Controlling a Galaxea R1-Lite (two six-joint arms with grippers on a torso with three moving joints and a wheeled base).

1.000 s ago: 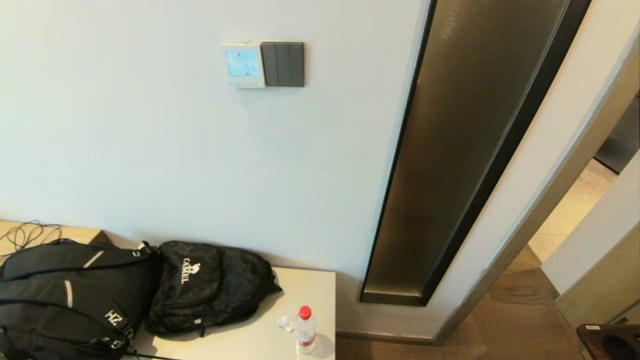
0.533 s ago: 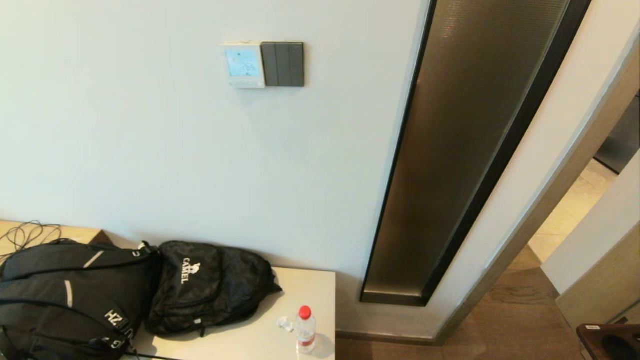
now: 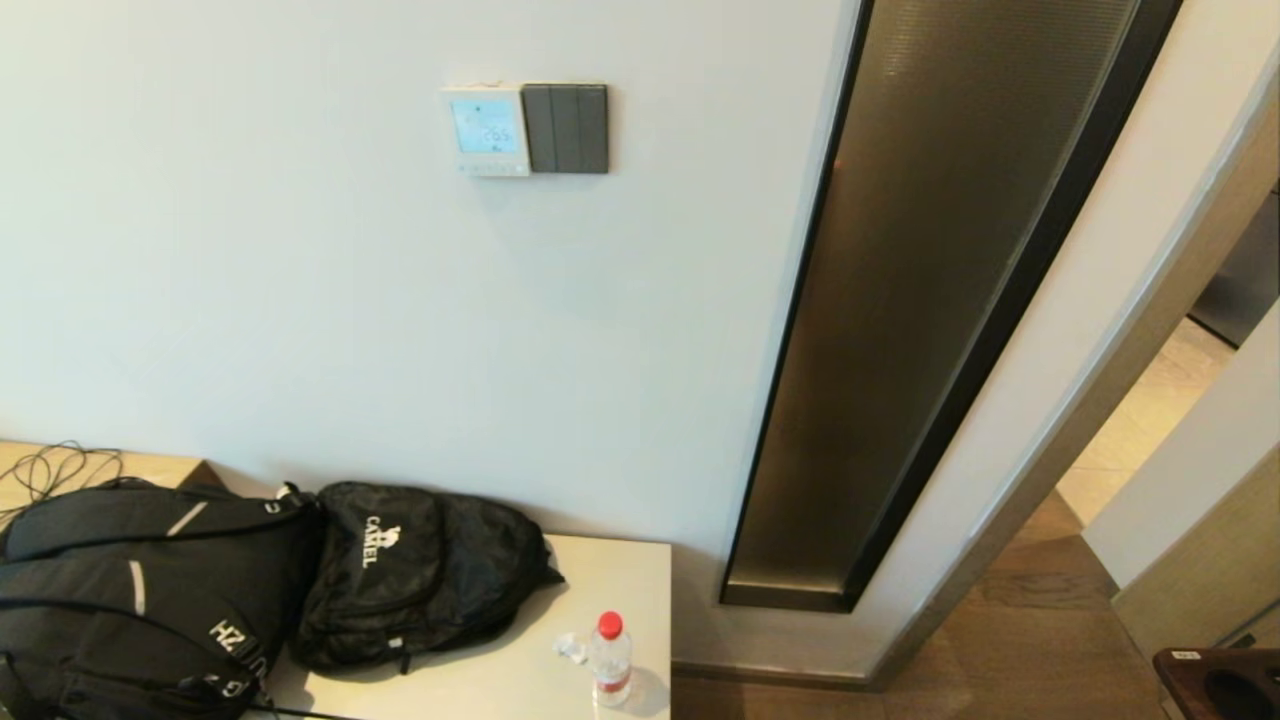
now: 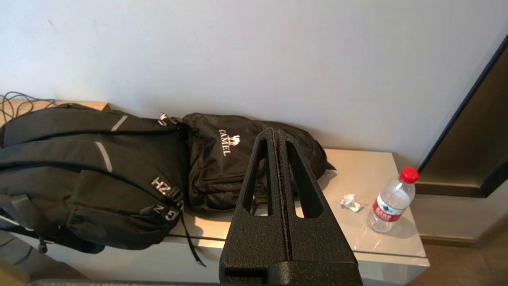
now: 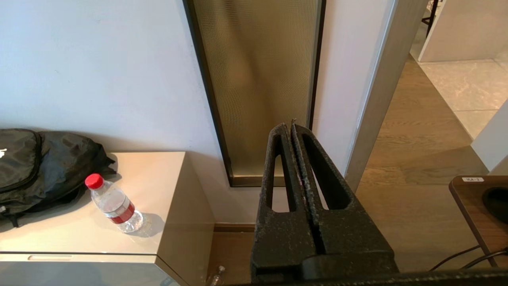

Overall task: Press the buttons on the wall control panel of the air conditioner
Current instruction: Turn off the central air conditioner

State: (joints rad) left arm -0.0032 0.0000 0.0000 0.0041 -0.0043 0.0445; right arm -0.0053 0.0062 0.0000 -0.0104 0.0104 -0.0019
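i see the control panel [image 3: 486, 130], a squarish white plastic box with a glowing blue screen, flat and upright high on the wall, touching a dark grey switch plate [image 3: 566, 128]. left gripper [image 4: 276, 137] and right gripper [image 5: 291, 131], rough black, both pressed closed, empty.

The control panel [image 3: 486, 130] buttons are too small to tell apart.

You see two black backpacks [image 3: 250, 590] on cabinet top [image 3: 620, 570], left side. Water bottle [image 3: 610, 660] upright near front right corner, crumpled paper scrap [image 3: 570, 648] just beside. Cables [image 3: 55, 468] far left.
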